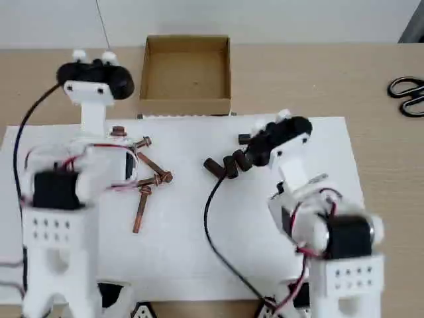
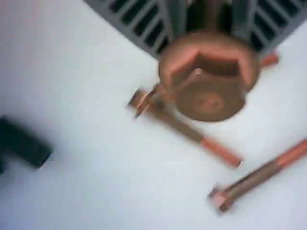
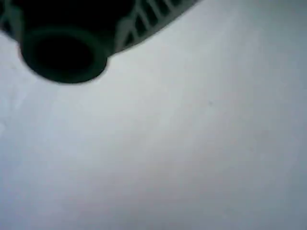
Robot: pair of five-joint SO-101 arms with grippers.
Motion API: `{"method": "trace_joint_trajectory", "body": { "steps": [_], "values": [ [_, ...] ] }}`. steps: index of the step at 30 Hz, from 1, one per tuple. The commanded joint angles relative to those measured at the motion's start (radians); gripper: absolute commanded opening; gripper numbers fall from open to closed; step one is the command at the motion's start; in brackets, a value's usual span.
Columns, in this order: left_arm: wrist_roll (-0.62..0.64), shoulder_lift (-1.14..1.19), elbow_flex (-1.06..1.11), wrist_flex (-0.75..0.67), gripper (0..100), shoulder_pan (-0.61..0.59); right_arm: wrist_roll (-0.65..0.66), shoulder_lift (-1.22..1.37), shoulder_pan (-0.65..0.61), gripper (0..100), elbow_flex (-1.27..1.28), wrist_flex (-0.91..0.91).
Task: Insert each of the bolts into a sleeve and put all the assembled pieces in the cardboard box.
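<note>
- Paper sheet (image 1: 192,232) covers the middle of the table (image 1: 384,165) and gives both arms one plain white ground where the small dark and copper parts are easy to pick out.
- Cardboard box (image 1: 185,106) stands at the sheet's far edge, between the two arms. Either arm looks able to reach it. I see no assembled piece in it, so I judge the task to be at its start.
- Left gripper (image 1: 119,140) is clamped on a bolt (image 2: 208,76), above the heap it belongs to. The hexagonal head faces the wrist camera, so the shank points away toward the sheet, probably to leave the tip free to enter a bore.
- Right gripper (image 1: 252,151) appears to be closed on a sleeve (image 3: 62,55), which shows end-on at its tip with the dark bore open. That fits one arm offering the hole while the other brings the bolt.
- Scissors (image 1: 407,95) lie well apart at the table's right edge and have no part in this.
- Loose sleeves (image 1: 215,167) lie clustered just beside the right gripper.
- Loose bolts (image 1: 154,173) lie scattered and crossing one another near the left gripper, so each kind of part lies on its own arm's side.
</note>
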Motion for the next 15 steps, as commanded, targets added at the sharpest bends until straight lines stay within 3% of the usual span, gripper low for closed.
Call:
{"method": "trace_joint_trajectory", "body": {
  "steps": [1,6,11,15],
  "values": [
    [0.018,-0.273,0.266,-0.235,1,0.101,-0.034,-0.166,-0.084,0.3,0.074,-0.108],
    [0.006,-0.555,0.645,-0.551,1,0.190,-0.035,-0.295,-0.143,0.4,0.249,-0.252],
    [-0.106,-0.683,0.777,-0.585,1,0.221,-0.034,-0.384,-0.168,0.5,0.390,-0.414],
    [-0.114,-0.730,0.828,-0.597,1,0.221,-0.034,-0.440,-0.171,0.5,0.517,-0.529]
  ]
}}
